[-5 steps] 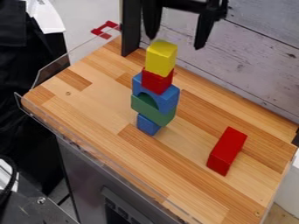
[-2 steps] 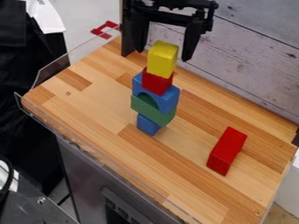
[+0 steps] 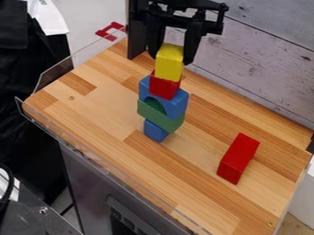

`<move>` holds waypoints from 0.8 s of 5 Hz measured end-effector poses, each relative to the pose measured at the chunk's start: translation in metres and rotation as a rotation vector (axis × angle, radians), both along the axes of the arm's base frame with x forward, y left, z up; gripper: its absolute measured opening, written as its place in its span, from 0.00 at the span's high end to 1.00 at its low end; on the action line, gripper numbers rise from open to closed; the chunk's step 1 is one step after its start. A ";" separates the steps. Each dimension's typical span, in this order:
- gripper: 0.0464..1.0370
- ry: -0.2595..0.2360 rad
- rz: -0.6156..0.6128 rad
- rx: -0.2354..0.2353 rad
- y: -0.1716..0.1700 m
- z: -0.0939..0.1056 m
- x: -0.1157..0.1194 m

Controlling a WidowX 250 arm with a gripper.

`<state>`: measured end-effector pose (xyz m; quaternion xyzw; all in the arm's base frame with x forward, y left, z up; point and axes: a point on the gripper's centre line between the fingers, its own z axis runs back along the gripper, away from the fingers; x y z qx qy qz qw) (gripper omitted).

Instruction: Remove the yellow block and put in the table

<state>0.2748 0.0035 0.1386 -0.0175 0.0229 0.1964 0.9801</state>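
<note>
Claw (image 3: 171,59) clamps yellow block (image 3: 168,66) atop stack (image 3: 177,105). Long red block (image 3: 237,159) lies on bench (image 3: 110,114), well apart from stack.

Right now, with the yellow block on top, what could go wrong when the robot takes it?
The pincer is closed on the yellow block, right above the red block, so a sideways tug might drag that one along. The tower stands on one small blue block, narrower than the green block above it, so a bump could topple everything. Setting yellow down carelessly might also knock the lying red block.
</note>
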 end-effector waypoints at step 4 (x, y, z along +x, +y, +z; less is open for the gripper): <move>0.50 -0.047 0.065 0.020 0.045 0.021 0.015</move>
